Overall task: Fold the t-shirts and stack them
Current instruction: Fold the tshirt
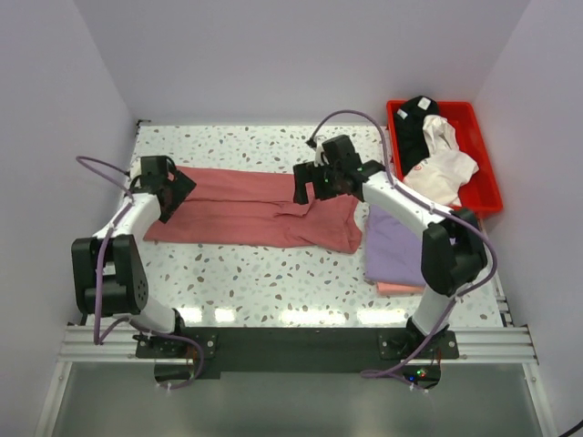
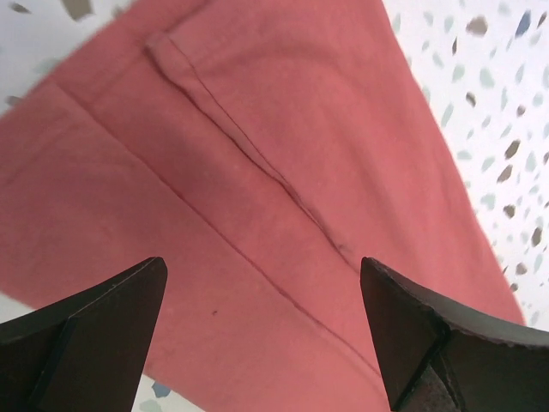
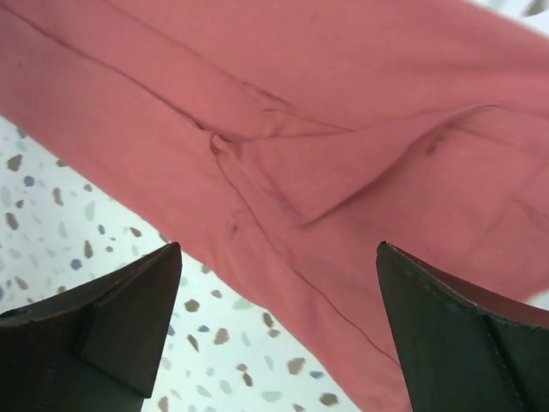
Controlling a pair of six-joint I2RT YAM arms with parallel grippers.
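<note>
Directly beneath the left claw lies the red t-shirt.

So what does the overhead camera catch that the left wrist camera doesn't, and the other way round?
Only the overhead view shows the right gripper, a lavender t-shirt lying on a pale pink t-shirt, and the red tray holding a black shirt and a white shirt. Only the left wrist view shows a stitched seam up close. Both show the left gripper, open, over the dusty red t-shirt on the speckled table.
</note>
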